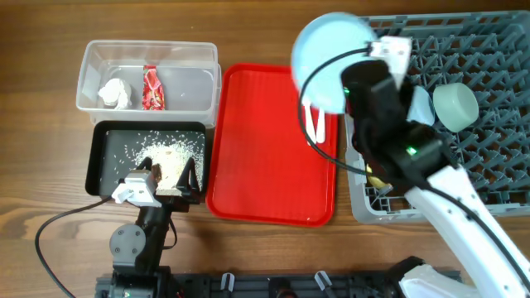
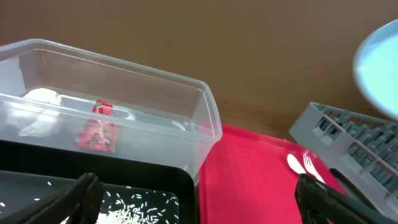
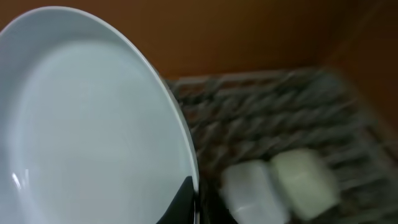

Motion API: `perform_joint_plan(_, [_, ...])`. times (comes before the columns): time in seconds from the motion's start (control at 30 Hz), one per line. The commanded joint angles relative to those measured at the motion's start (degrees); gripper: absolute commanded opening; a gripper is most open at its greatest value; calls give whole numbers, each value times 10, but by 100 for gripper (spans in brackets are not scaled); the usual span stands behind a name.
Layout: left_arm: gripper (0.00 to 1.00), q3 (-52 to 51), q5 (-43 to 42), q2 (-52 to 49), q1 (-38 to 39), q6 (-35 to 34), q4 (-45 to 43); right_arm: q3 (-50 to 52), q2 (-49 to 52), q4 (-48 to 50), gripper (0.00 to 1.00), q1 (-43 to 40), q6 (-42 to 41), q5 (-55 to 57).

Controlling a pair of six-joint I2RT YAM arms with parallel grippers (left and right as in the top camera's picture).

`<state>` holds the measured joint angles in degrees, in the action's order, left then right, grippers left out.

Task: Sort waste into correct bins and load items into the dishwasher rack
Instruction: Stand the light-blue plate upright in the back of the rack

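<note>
Overhead view: we see right gripper [image 1: 352, 89] clamping light blue plate [image 1: 327, 50] by its rim; dishwasher rack [image 1: 489, 74] just right of the fingers; left gripper [image 1: 170, 175] spread, empty.

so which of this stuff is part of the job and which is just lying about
Job: plate, napkin, wrapper, rice scraps, clear tub, black tray, spoon, fork, green bowl, blue bowl, rack.
Lying about: red tray, only holding the cutlery.
</note>
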<state>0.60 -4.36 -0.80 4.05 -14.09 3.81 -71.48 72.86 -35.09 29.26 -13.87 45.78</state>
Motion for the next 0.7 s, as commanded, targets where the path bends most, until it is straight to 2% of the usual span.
perform_joint_plan(0.0, [100, -3, 0, 4, -3, -3, 3, -1, 2, 38, 4, -31, 159, 183])
perform_joint_plan(0.2, [100, -3, 0, 4, -3, -3, 3, -1, 62, 191, 4, -137, 303, 175])
perform_joint_plan(0.33, [100, -3, 0, 4, -3, -3, 3, -1, 129, 257, 4, -166, 363, 172])
perform_joint_plan(0.5, [100, -3, 0, 4, -3, -3, 3, -1, 229, 315, 4, -173, 408, 172])
perform_joint_plan(0.67, [100, -3, 0, 4, -3, -3, 3, -1, 292, 372, 4, -172, 409, 166])
